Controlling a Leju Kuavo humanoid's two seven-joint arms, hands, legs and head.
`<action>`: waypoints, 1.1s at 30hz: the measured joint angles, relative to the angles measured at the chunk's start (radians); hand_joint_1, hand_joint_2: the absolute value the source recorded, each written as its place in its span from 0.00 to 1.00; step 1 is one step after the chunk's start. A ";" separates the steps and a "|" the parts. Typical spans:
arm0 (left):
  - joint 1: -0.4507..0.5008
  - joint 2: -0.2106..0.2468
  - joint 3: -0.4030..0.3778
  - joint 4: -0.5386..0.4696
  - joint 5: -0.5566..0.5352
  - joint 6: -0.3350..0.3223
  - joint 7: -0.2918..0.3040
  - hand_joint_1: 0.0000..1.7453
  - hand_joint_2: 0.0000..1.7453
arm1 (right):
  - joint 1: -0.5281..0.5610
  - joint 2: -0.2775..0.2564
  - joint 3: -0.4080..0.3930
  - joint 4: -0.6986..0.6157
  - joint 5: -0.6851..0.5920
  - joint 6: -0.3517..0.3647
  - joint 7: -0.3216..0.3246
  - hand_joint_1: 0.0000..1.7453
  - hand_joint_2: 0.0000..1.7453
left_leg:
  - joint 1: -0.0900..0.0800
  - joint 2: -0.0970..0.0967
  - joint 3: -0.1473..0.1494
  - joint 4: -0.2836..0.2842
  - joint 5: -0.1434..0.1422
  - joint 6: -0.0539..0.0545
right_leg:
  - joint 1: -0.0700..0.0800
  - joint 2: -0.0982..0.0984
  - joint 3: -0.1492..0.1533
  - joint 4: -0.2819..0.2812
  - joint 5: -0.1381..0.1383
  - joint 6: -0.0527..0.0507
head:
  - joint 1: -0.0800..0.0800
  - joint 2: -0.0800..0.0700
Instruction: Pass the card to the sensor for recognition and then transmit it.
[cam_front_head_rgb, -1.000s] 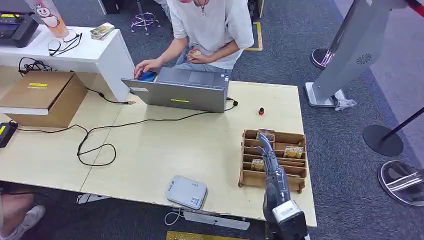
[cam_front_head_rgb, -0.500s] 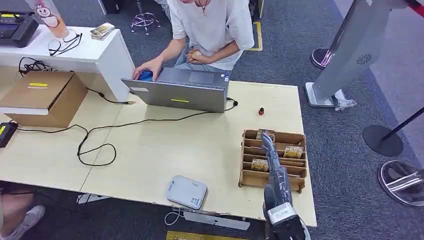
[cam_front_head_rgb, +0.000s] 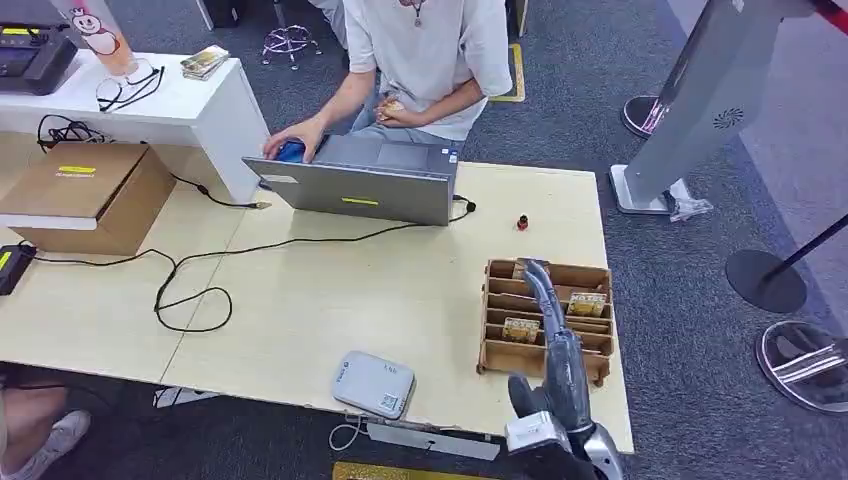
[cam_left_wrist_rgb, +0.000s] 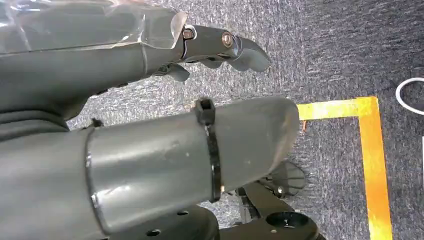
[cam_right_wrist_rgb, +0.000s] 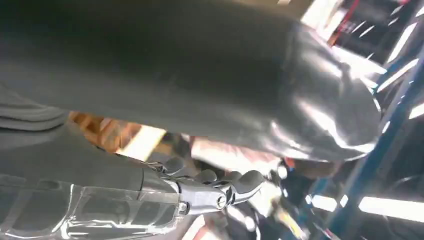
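A wooden card rack (cam_front_head_rgb: 497, 345) with several slots stands at the table's right front. Cards stand in it, among them one on the right (cam_front_head_rgb: 587, 303) and one in the left front slot (cam_front_head_rgb: 517, 329). My right hand (cam_front_head_rgb: 549, 312) is raised high above the table, pointing upward, its fingertips only overlapping the rack's back row in view. It holds nothing, and in the right wrist view its fingers (cam_right_wrist_rgb: 225, 192) lie straight, apart from the thumb. The grey card sensor (cam_front_head_rgb: 372, 384) lies near the front edge, left of the rack. My left hand (cam_left_wrist_rgb: 210, 45) hangs over carpet, fingers apart and empty.
A person (cam_front_head_rgb: 425, 55) sits behind the table at a grey laptop (cam_front_head_rgb: 360, 187). A black cable (cam_front_head_rgb: 190, 292) loops across the table's left half, near a cardboard box (cam_front_head_rgb: 90, 190). A small red object (cam_front_head_rgb: 522, 222) sits behind the rack. A grey stand (cam_front_head_rgb: 700, 100) rises at the right.
My right hand is still raised high, only overlapping the rack's back row in view, and the arm has turned so the thumb now shows near the table's front edge.
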 joint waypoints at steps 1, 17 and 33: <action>0.000 0.000 0.000 0.000 -0.002 0.001 0.000 0.00 0.00 | -0.003 -0.001 0.000 -0.005 0.076 -0.028 0.014 0.00 0.00 | 0.000 0.000 0.000 0.000 0.000 0.000 | 0.000 0.000 0.000 0.000 0.000 0.000 | 0.000 0.000; -0.008 -0.001 0.000 0.000 -0.009 0.016 0.002 0.00 0.00 | -0.109 -0.058 0.035 -0.023 0.703 -0.086 0.204 0.00 0.00 | 0.000 0.000 0.000 0.000 0.000 0.000 | 0.000 0.000 0.000 0.000 0.000 0.000 | 0.000 0.000; -0.007 -0.002 0.002 0.000 -0.005 0.018 -0.010 0.00 0.00 | -0.119 -0.094 0.044 0.007 0.859 0.000 0.309 0.00 0.00 | 0.000 0.000 0.000 0.000 0.000 0.000 | 0.000 0.000 0.000 0.000 0.000 0.000 | 0.000 0.000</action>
